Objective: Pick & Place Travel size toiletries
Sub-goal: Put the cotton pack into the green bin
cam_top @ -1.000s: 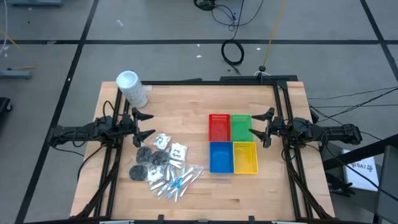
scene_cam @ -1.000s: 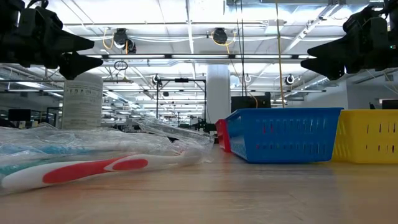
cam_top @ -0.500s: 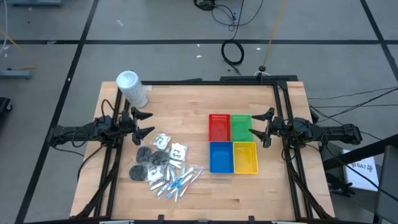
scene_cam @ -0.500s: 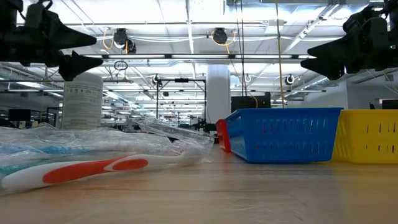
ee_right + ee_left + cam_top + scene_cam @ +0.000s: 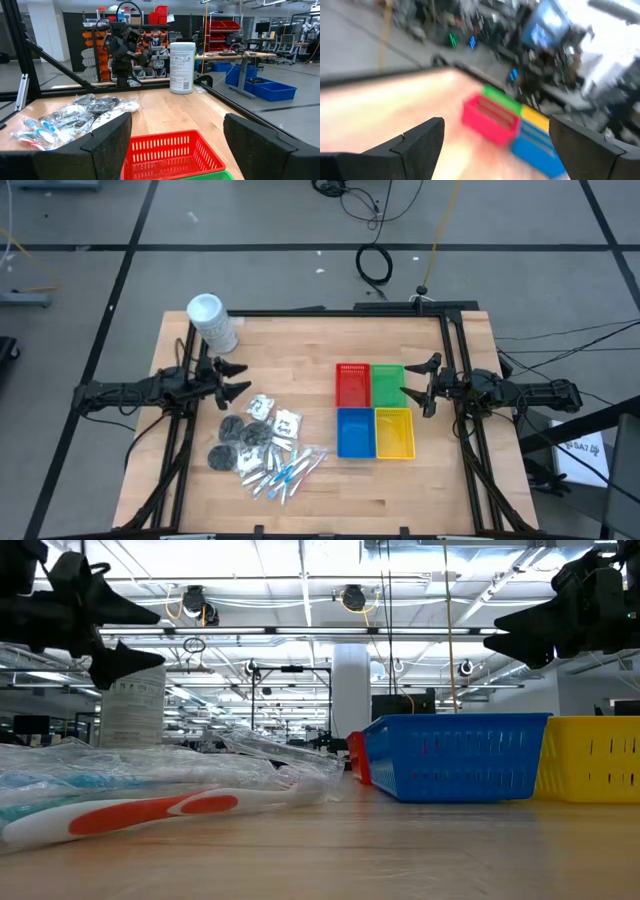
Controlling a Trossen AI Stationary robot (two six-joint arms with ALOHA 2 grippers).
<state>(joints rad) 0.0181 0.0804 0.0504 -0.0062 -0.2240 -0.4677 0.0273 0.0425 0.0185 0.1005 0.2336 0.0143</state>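
So, nothing picked yet: the toiletries lie in a heap on the table [image 5: 400, 490] w/ white packets [image 5: 274, 415], dark grey bundles [image 5: 232, 442] and clear-wrapped sticks [image 5: 283, 473] all touching or overlapping, left of the trays. Left hand [image 5: 230, 380] hovers above the table just beside the packets, fingers spread, empty. Right hand [image 5: 418, 385] waits by the green tray [image 5: 388, 386], also spread & empty. To do the pick well, I'd say: drop the left hand onto one packet at the pile's edge, not the middle, since the wrap is slippery & neighbours may drag along; then carry it across to a tray, e.g. red tray [image 5: 352, 385]. Vs. 1 s ago: left arm has dipped slightly and its hand has tilted in the low view; right arm and pile unchanged.
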